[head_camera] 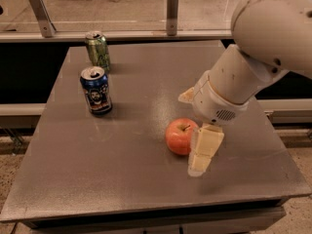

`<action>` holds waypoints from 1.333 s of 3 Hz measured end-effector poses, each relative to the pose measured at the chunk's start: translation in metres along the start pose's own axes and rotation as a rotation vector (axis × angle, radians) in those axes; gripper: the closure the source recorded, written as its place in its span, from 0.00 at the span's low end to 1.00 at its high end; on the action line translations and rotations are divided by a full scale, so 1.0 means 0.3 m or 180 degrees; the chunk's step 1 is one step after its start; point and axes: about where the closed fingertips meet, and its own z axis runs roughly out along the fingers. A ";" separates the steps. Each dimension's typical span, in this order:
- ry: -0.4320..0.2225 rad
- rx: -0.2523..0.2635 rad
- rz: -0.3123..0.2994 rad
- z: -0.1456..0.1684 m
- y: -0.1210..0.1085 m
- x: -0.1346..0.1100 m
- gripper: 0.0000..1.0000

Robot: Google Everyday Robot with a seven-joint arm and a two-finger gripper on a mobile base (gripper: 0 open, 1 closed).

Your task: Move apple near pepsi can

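The red-orange apple [181, 136] with a short dark stem sits on the grey table [122, 179], right of centre. The dark blue pepsi can [96, 90] stands upright at the left of the table, well apart from the apple. My gripper [201, 152] hangs from the white arm [253, 62] and is right beside the apple on its right side, its cream finger [204, 150] reaching down towards the table surface and partly in front of the apple. The other finger is partly hidden.
A green can [98, 50] stands upright near the table's back left edge, behind the pepsi can. A glass rail with metal posts [171, 6] runs behind the table. The table's front edge is near the bottom of the view.
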 end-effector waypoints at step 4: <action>0.0019 0.0028 0.0054 0.022 -0.182 -0.122 1.00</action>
